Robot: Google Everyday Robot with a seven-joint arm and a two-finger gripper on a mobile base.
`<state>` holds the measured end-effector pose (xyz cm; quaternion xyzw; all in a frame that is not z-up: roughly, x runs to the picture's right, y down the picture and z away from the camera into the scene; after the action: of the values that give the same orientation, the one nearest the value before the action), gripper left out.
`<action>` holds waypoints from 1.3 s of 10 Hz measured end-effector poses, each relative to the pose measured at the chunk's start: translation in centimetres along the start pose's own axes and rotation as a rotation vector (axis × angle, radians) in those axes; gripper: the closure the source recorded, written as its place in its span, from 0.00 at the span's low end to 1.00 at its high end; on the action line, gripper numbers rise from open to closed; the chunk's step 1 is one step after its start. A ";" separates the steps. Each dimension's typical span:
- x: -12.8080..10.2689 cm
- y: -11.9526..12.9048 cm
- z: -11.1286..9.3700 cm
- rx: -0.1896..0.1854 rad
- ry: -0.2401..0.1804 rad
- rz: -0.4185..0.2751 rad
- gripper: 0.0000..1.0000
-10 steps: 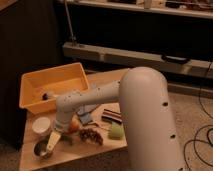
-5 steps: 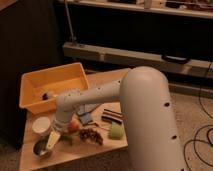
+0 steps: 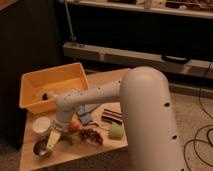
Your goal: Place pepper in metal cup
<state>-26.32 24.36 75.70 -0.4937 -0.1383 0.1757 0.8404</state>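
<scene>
low wooden table [image 3: 85, 153], white arm [image 3: 100, 95] reaching across it from 4 o'clock toward 8 o'clock. gripper [image 3: 52, 141] is down at the table's 8 o'clock corner, its tip right at the 3 o'clock rim of the metal cup [image 3: 40, 148]. cannot tell how far it is open, nor whether it has hold of anything. metal cup stands upright near the front-left edge, dark inside, contents not discernible. pepper [image 3: 66, 139] shows as a slim dark-green shape on the tabletop just at 3 o'clock of the gripper, outside the cup; contact with the gripper not clear. white cup [image 3: 41, 125] sits just at 12 o'clock of the metal cup. red-orange round fruit [image 3: 74, 126] is at 1 o'clock of the pepper, close under the arm's wrist. dark reddish cluster [image 3: 91, 135] lies at 3 o'clock of the pepper; round pale-green fruit [image 3: 116, 131] is beyond it, near the arm's big link. dark striped packet [image 3: 112, 116] is at 12 o'clock of the green fruit. yellow bin [image 3: 30, 85] fills the table's far-left, at 11 o'clock, a small dark object [image 3: 48, 95] inside.
</scene>
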 end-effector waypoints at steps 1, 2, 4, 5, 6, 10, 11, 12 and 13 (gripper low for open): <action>0.0 0.0 0.0 0.000 0.000 0.000 0.26; 0.0 0.0 0.0 0.000 0.000 0.001 0.26; 0.0 0.0 0.0 0.000 0.000 0.001 0.26; 0.1 0.0 0.0 0.000 0.000 0.001 0.26; 0.1 0.0 0.0 0.000 0.000 0.001 0.26; 0.0 0.0 -0.3 0.000 0.001 0.002 0.26; -0.2 0.2 -1.1 0.004 0.000 0.002 0.26; 0.0 0.1 -1.0 0.003 -0.001 0.006 0.26; -0.2 0.1 -1.1 0.003 -0.002 0.005 0.26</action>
<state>-26.05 23.53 75.07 -0.4925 -0.1375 0.1783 0.8407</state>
